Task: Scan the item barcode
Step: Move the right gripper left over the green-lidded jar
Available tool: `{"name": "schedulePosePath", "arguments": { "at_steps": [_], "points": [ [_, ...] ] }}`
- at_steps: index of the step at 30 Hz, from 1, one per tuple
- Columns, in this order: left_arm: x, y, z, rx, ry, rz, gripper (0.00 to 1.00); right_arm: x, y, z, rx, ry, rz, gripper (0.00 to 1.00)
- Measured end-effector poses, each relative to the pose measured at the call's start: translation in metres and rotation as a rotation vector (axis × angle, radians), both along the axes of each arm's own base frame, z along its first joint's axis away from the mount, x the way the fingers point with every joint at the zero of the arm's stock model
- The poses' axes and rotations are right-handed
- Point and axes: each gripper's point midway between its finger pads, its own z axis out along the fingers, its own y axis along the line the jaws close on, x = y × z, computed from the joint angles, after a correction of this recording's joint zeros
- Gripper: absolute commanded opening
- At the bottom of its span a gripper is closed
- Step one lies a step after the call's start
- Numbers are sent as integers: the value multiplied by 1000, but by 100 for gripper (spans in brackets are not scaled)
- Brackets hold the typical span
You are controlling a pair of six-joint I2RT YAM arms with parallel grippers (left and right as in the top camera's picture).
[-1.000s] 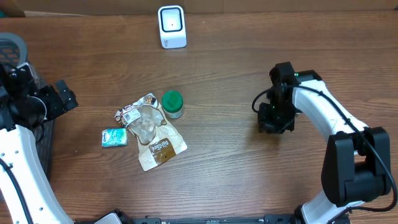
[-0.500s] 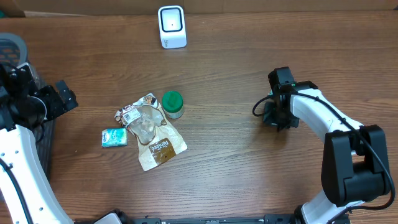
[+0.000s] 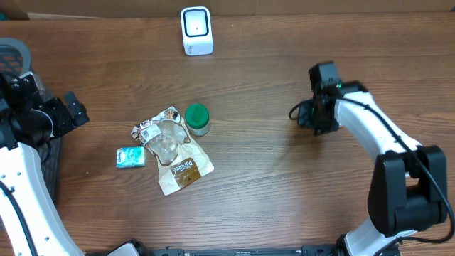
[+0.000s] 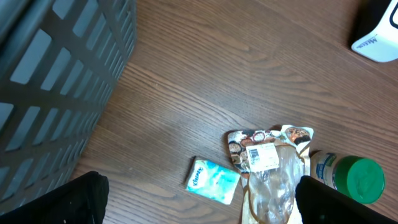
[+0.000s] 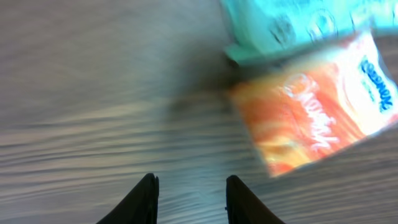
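barcode scanner [image 3: 197,30], white, upright at far middle of wooden surface [image 3: 270,185]. orange packet [image 5: 317,99], blurred, flat on surface next to teal packet [image 5: 292,22], just ahead of right gripper [image 5: 189,183]; fingers partly apart, nothing between. left gripper [image 4: 199,193] wide open, empty, above tissue pack [image 4: 213,180], near grey basket [image 4: 56,81]. green-lidded bottle [image 3: 197,119] just beside snack pouch [image 3: 178,167].

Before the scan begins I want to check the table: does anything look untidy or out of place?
Nothing looks spilled or broken. The one untidy spot is the heap left of centre: a clear plastic item lies on top of a crumpled snack pouch, with a green-capped bottle close beside them.
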Motion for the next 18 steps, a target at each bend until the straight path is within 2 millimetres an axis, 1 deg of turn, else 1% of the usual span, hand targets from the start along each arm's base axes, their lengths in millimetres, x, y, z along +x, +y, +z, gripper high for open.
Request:
{"name": "schedulePosePath", "arguments": {
  "at_steps": [1,3,5,6,9,10,11,12,15,17,18],
  "points": [
    [0,0,0,0,1,0,100,6,7,10,35,-15,10,35],
    [0,0,0,0,0,0,100,18,31,37,167,-65,50,35],
    [0,0,0,0,0,0,100,16,51,50,284,-71,90,35],
    [0,0,0,0,0,0,100,11,62,52,333,-52,110,36],
    [0,0,0,0,0,0,100,7,83,53,385,-41,157,41],
    [0,0,0,0,0,0,100,4,99,52,404,-43,198,43],
    [0,0,0,0,0,0,100,3,107,51,412,-41,219,44],
    [0,0,0,0,0,0,100,-1,121,49,421,-40,256,46],
    [0,0,0,0,0,0,99,-11,149,43,432,-37,331,50],
    [0,0,0,0,0,0,99,-15,171,44,447,-59,388,51],
    [0,0,0,0,0,0,100,-16,179,45,452,-69,409,52]
  ]
}}
